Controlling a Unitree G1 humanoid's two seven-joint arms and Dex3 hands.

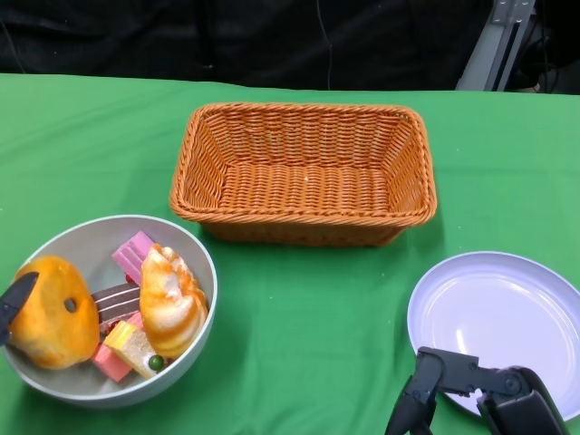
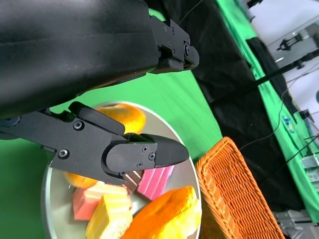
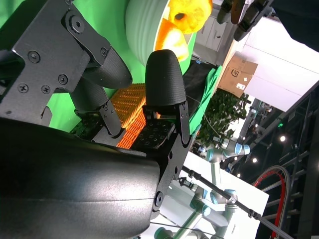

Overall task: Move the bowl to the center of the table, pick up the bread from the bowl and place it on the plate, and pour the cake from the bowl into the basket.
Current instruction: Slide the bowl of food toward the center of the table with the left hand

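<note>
Bowl [image 1: 195, 263] | left robot hand [image 1: 13, 304] fingertip over rim | right robot hand [image 1: 471, 390] near plate [image 1: 507, 299]

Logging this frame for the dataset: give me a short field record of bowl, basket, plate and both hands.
bowl: grey, near left, holds two bread pieces and cake pieces
basket: orange wicker, centre back, nothing in it
plate: white, near right, bare
left hand: over the bowl's left edge, holds nothing
right hand: at the plate's near edge, holds nothing
</note>
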